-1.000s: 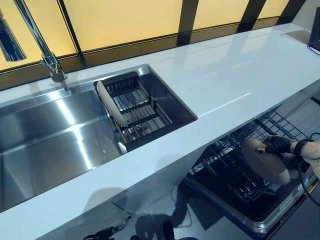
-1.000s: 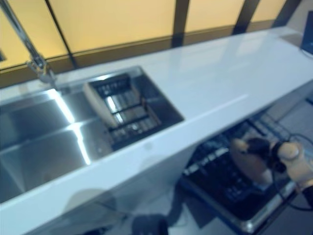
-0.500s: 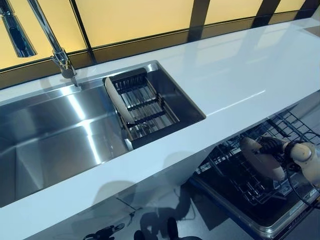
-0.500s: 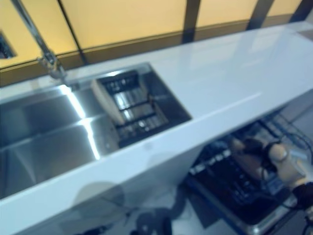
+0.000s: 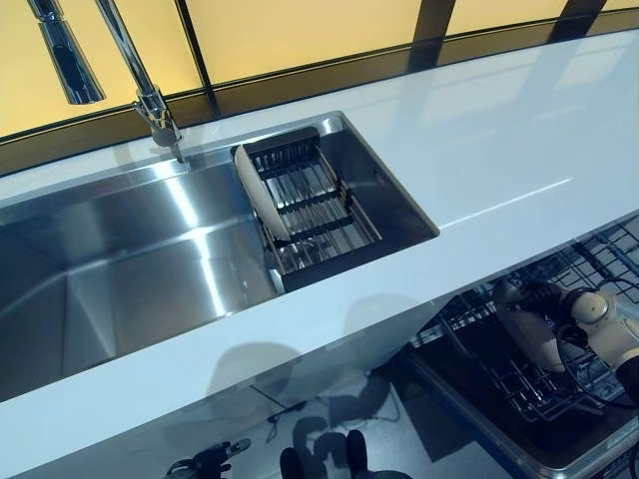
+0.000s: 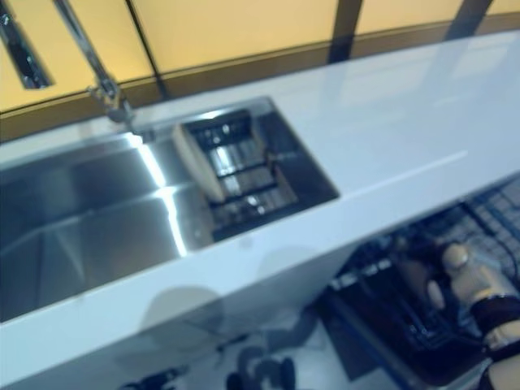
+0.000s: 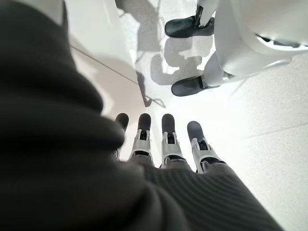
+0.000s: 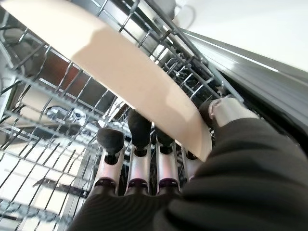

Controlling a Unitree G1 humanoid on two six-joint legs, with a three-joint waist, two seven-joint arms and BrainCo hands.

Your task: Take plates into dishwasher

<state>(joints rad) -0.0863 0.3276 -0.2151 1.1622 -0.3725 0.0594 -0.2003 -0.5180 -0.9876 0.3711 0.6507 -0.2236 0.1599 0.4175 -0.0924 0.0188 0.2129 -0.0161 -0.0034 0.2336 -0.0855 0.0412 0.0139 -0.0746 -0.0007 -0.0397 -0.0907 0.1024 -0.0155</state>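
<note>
My right hand is shut on a beige plate, holding it nearly on edge low in the open dishwasher's wire rack at lower right. In the right wrist view the plate lies between my fingers and my thumb, with the rack wires just behind it. A second beige plate stands on edge at the left end of the dark drying rack in the sink. My left hand hangs open above the floor and shows at the bottom edge of both eye views.
A steel sink with a tall faucet is set in the long white countertop. The counter's front edge overhangs the dishwasher's opening. Yellow window panels run along the back.
The camera has shifted, so the whole scene slides right. My right hand has turned the plate from face-up to nearly on edge and lowered it into the dishwasher rack.
</note>
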